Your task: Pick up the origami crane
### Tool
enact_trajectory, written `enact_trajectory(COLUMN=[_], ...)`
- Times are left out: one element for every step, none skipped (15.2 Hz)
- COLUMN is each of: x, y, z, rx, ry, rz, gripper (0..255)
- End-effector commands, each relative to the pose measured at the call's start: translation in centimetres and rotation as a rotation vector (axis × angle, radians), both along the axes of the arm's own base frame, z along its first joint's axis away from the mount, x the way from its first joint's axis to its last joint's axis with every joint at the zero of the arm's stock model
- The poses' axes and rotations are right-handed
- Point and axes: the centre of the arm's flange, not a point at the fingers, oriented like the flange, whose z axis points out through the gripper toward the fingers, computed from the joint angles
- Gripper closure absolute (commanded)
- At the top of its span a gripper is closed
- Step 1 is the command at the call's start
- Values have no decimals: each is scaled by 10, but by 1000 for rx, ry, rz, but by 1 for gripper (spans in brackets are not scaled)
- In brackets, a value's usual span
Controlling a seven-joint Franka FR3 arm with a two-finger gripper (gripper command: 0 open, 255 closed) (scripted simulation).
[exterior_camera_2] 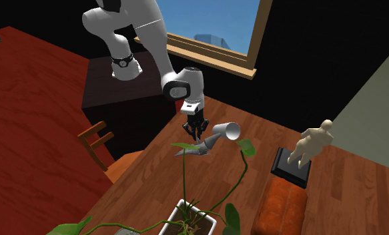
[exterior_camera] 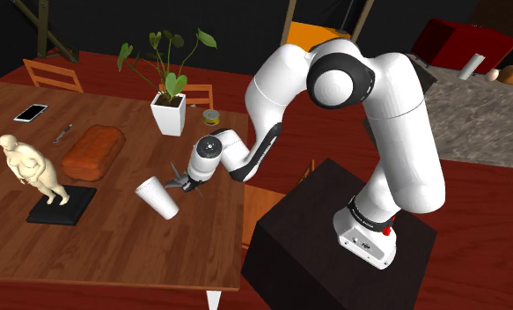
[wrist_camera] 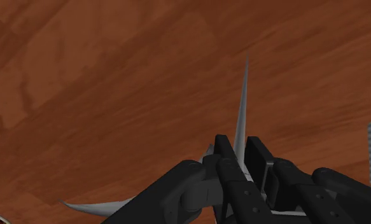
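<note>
The origami crane is a grey folded shape with long pointed wings, near the table edge closest to the stand. My black gripper points down onto it from above. In the wrist view one thin grey wing of the crane rises between the two fingers, which clasp it, and another tip curves out behind them. In the shoulder view the gripper is low over the wooden table, with grey crane tips showing beside it. I cannot tell whether the crane touches the wood.
A white cup lies tipped right next to the gripper. Farther along the table are an orange-brown loaf, a pale figurine on a black base, a phone and a potted plant. The stand is close by.
</note>
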Motion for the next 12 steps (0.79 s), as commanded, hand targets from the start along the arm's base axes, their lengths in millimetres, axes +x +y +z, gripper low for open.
enact_trajectory(x=[0,0,0,0,0,0,0,0,0,0,0,0], y=[0,0,0,0,0,0,0,0,0,0,0,0], z=[0,0,0,0,0,0,0,5,10,16,21,26], rx=[0,0,0,0,0,0,0,0,0,0,0,0], ry=[0,0,0,0,0,0,0,0,0,0,0,0], rz=[0,0,0,0,0,0,0,0,0,0,0,0], gripper=[255,255,255,255,255,255,255,255,255,255,255,255])
